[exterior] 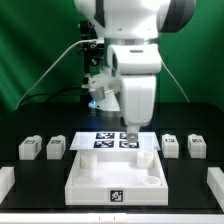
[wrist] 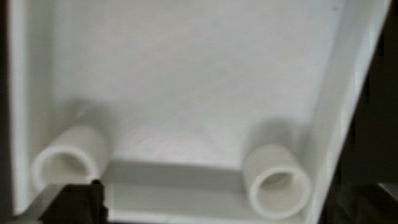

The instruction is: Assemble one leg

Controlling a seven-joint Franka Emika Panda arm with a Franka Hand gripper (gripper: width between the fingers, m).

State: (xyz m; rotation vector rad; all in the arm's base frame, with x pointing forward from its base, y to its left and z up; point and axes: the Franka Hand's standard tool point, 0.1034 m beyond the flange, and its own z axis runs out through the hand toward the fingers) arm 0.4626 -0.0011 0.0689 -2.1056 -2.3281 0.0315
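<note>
1. Arm (exterior: 125, 40) – white, descends from above at the middle of the exterior view, wrist pointing down at the table.
2. Table (exterior: 35, 185) – black, carries all the parts.
3. Tray piece (exterior: 85, 180) – large white square with raised walls, near edge of the table, one tag on its front wall. The wrist view shows its pale inner floor (wrist: 196, 90) and two round tubular sockets (wrist: 276, 178) standing against a wall.
4. Marker board (exterior: 112, 141) – thin, flat and white with several tags, lying just behind the tray piece.
5. Legs (exterior: 57, 147) – four small white blocks in a row. Two are on the exterior view's left of the marker board and two on its right, all outside the tray piece and well apart from the gripper.
6. Gripper (exterior: 131, 127) – hangs low over the marker board. A dark finger (wrist: 77, 203) shows in the wrist view, and the gripper is open. Nothing is seen between the jaws, and no contact with any part is visible.
</note>
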